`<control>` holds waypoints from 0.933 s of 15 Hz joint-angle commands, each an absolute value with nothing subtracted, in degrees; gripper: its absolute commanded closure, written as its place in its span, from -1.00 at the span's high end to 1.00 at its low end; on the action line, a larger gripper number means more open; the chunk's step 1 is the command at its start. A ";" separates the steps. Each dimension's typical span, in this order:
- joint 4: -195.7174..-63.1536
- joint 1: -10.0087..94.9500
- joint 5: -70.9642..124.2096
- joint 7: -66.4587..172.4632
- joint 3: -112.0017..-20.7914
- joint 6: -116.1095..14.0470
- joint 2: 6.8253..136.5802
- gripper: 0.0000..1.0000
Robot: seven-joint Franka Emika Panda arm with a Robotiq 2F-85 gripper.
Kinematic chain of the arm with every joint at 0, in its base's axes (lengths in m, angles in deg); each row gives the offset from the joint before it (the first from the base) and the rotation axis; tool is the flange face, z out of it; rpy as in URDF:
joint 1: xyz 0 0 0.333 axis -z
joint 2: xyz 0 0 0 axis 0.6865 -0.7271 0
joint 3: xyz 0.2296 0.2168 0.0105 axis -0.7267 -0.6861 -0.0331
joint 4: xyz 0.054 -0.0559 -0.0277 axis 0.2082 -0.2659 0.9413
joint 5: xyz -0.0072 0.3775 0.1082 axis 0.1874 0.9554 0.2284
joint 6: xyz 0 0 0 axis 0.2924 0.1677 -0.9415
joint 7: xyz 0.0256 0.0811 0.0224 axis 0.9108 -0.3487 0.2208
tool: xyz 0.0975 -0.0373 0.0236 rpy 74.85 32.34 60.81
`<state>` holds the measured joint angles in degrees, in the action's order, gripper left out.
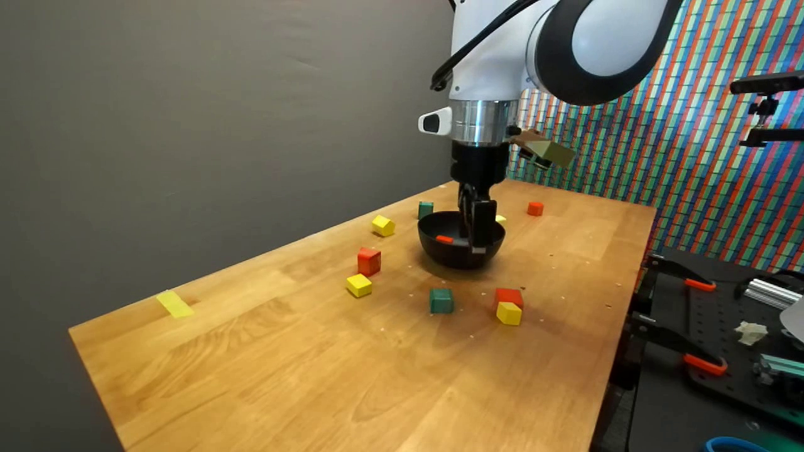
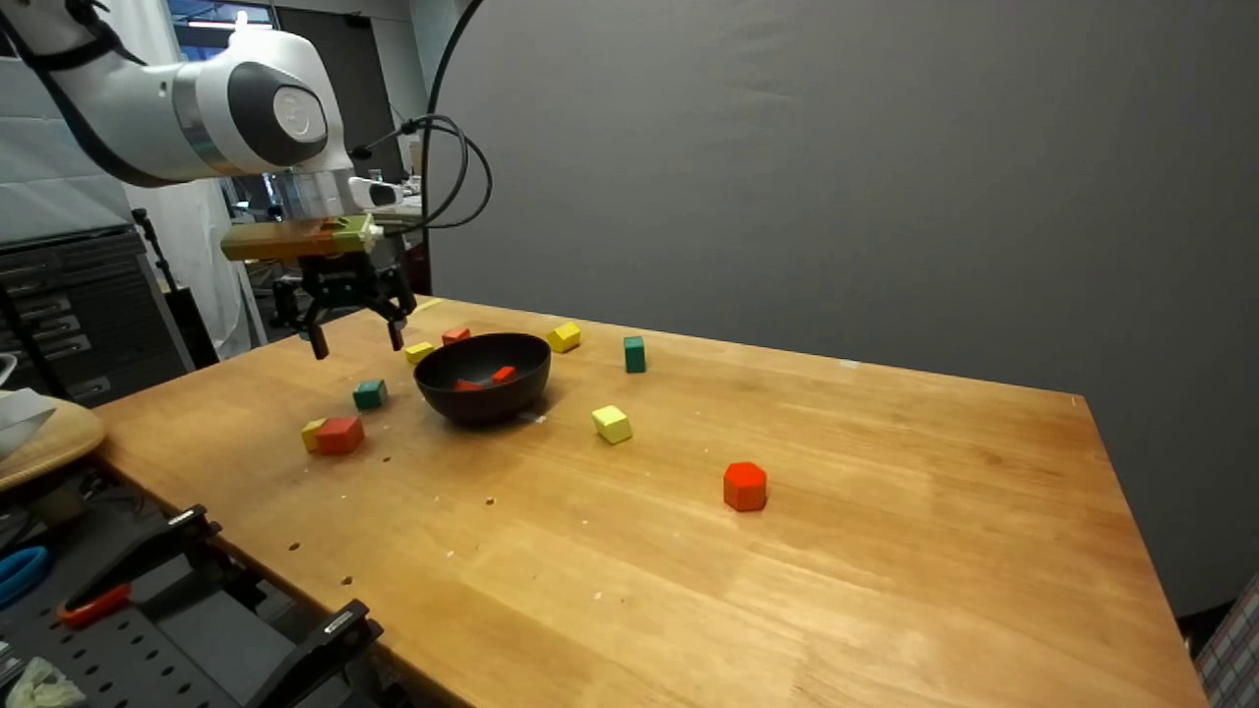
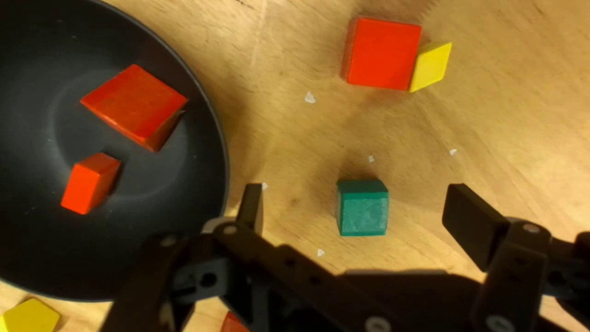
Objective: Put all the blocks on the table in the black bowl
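Note:
My gripper [image 3: 359,212] stands open with nothing gripped, its fingers hovering above the table [image 1: 301,358]. Between and below them in the wrist view lies a green block [image 3: 362,216]. Left of it is the black bowl [image 2: 482,405], with two red blocks [image 3: 133,106] inside. A red block [image 3: 383,53] and a yellow block [image 3: 431,67] touch each other near the green one. Behind the bowl in an exterior view are a red block [image 2: 456,335] and yellow blocks [image 2: 420,352]. Another green block [image 2: 634,354], a pale yellow block [image 2: 612,424] and a red hexagonal block [image 2: 745,487] lie farther along.
Yellow tape [image 1: 175,304] is stuck near a table corner. Beside the table's edge stands a dark bench with black clamps [image 1: 678,351] and orange-tipped parts. A round wooden board [image 2: 49,442] sits at the left of an exterior view, and a grey wall runs along the back.

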<state>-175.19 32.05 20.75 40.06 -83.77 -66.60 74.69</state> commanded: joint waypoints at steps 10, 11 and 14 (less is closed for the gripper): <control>-166.24 30.95 20.99 37.15 -83.99 -68.90 61.74 1.00; -165.56 31.00 21.18 37.04 -84.08 -69.31 60.88 1.00; -163.83 31.01 21.24 36.78 -84.17 -69.73 58.69 0.48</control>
<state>-166.62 31.56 21.68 37.55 -84.66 -68.76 61.29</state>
